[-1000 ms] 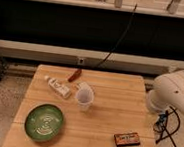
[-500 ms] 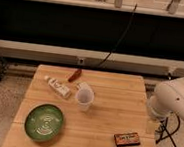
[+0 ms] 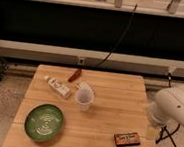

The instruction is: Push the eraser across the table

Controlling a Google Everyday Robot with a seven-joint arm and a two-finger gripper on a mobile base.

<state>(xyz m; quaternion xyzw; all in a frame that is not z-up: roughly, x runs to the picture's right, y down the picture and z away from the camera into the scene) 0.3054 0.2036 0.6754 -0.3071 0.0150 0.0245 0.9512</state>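
Note:
The eraser (image 3: pixel 127 139) is a small flat block with an orange-red top, pale lettering and dark edges. It lies near the front right corner of the light wooden table (image 3: pixel 110 115). My white arm (image 3: pixel 174 107) hangs over the table's right edge. My gripper (image 3: pixel 152 132) points down below it, just right of the eraser and a little apart from it.
A green plate (image 3: pixel 44 122) sits at the front left. A translucent cup (image 3: pixel 84 98) stands mid-table. A white tube-like bottle (image 3: pixel 58 87) and a small red-brown item (image 3: pixel 74 76) lie at the back left. A dark cable (image 3: pixel 114 45) hangs behind the table.
My arm has shifted to the right and lower along the table's right edge. The eraser and the other things have not moved.

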